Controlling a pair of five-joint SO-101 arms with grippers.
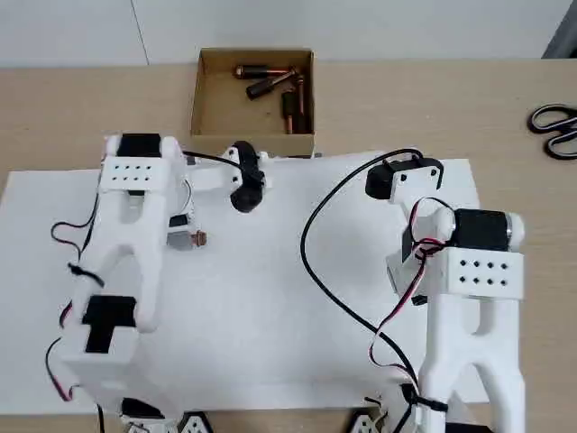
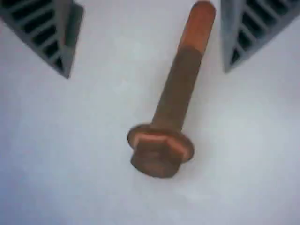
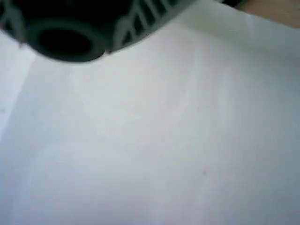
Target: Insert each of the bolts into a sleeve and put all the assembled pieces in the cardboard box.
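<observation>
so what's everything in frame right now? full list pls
cardboard box: 1, brown, far side of the table, past the white sheet
assembled pieces: several, copper-brown, inside the box; exact count unclear
bolt: 1, copper-brown, lying flat on the white sheet, no sleeve on it
white sheet: 1, white, over the middle of the table
scissors: 1 pair, dark handles, right edge of the table
table: 1, tan wood
left arm: 1, white, black cable
right arm: 1, white, black and red cables
left gripper: 1, grey, open, one finger on each side of the bolt
right gripper: 1, dark grey, over bare white sheet
</observation>
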